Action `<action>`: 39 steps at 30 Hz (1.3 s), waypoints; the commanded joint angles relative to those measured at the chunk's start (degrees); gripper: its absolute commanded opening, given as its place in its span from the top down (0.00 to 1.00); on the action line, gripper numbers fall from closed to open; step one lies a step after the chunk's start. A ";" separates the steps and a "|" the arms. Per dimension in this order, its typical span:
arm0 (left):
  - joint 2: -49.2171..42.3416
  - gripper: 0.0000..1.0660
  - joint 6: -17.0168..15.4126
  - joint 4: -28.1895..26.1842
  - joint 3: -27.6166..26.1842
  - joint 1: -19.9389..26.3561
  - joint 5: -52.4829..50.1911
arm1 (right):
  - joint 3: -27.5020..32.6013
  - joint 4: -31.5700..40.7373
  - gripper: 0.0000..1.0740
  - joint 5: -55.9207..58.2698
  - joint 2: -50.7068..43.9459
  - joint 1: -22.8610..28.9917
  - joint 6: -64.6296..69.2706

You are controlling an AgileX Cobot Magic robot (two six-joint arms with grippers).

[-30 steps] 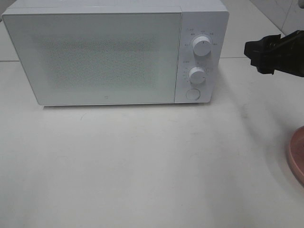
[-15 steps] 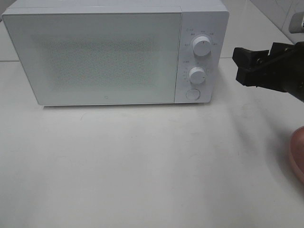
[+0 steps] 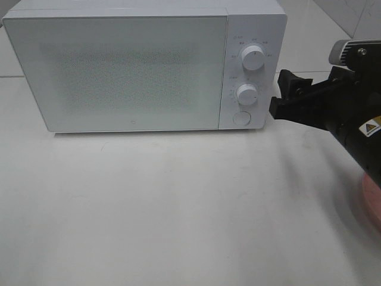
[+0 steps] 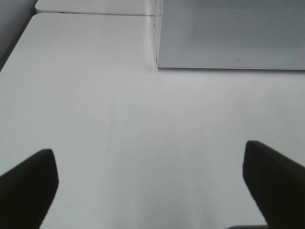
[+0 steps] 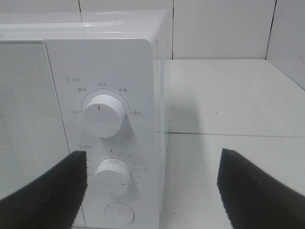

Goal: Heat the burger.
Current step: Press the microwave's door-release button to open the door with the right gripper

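White tiled wall (image 5: pixel 219 28) backs a pale, matte table (image 3: pixel 178 208), whose top is split by thin seams. A white microwave (image 3: pixel 119 71) stands at the back of the table with its door (image 3: pixel 128 74) shut. Its control strip on the right carries an upper dial (image 3: pixel 253 58), a lower dial (image 3: pixel 246 94) and a round button (image 3: pixel 241 117) beneath them.

The right gripper (image 3: pixel 281 95) hangs just beside the microwave's right side, level with the lower dial. Its black fingers (image 5: pixel 47 191) are spread wide with nothing between them, and they point at the control strip. Whether it touches the casing cannot be told. Under the right arm, at the table's right edge, part of a round pink plate (image 3: pixel 372 202) shows.

The left gripper (image 4: pixel 150 191) is out of the high view. Its wrist camera shows it spread wide over bare table, facing the microwave's lower left corner and well apart from it.

The burger appears in none of the views, so its place cannot be told.
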 commanded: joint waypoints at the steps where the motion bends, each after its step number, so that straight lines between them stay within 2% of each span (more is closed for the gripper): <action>1: -1.03 0.08 0.00 -0.17 0.11 0.11 -0.74 | 0.06 3.95 0.30 -5.79 2.58 4.01 -0.97; 14: -1.03 0.08 0.00 -0.17 0.11 0.11 -0.74 | -0.34 17.42 0.30 -10.54 8.25 12.61 -0.97; 26: -1.03 0.08 0.00 -0.17 0.11 0.11 -0.74 | -0.63 19.02 0.30 -7.56 9.17 13.75 0.17; 32: -1.03 0.08 0.00 -0.17 0.11 0.11 -0.74 | -0.63 19.02 0.33 -5.50 9.17 13.75 8.48; 37: -1.03 0.08 0.00 -0.17 0.11 0.11 -0.74 | -0.63 19.02 0.40 -3.09 9.17 13.75 20.57; 39: -1.03 0.08 0.00 -0.17 0.11 0.11 -0.74 | -0.63 18.96 0.46 -1.83 9.17 13.75 29.16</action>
